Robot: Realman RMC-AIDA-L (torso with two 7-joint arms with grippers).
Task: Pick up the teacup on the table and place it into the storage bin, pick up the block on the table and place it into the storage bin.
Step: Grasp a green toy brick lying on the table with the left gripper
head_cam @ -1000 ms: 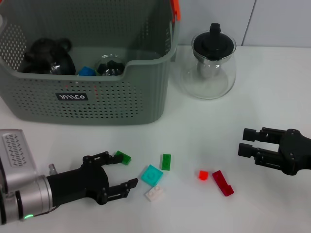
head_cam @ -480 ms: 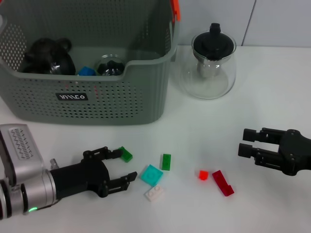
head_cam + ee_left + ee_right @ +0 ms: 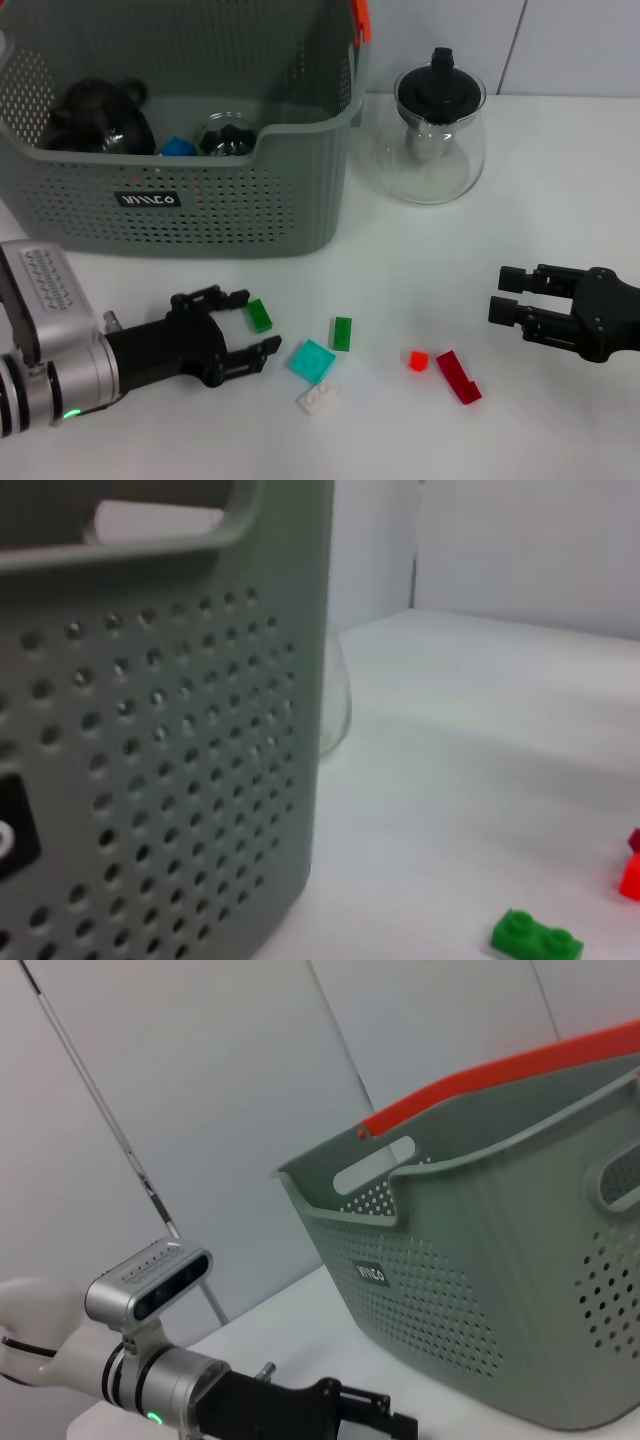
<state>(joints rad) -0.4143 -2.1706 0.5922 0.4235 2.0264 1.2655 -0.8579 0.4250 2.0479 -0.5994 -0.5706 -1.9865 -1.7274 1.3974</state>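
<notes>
The left gripper (image 3: 240, 325) has moved a little toward the bin, and the green block (image 3: 260, 315) has turned with it. A second ago the block lay by the tip of the upper finger. Now it sits in the gap between the two fingertips, lower left of the middle of the head picture. The fingers are open and nothing is gripped yet. I think the arm is lining up on this block, so closing on it looks like the next job.

At the bottom of the head picture, a white block (image 3: 317, 399) lies on the desk (image 3: 520, 180). Just above it is a teal block (image 3: 312, 360), and beside that a second green block (image 3: 342, 333). More to the right are a small red block (image 3: 418, 360) and a dark red block (image 3: 458, 377).

The right gripper (image 3: 505, 296) has not moved. It waits at the right edge, well above the desk, with its fingers open and nothing in them.

Farther back, in the upper left, stands the bin (image 3: 190, 215). A dark teapot (image 3: 98, 117), a blue block (image 3: 178, 146) and a glass cup (image 3: 226, 135) are already inside it. So the teacup part looks done, and blocks are what is left.

To the right of the bin, at the top of the picture, a glass teapot (image 3: 432, 135) with a black lid stands on the desk.
</notes>
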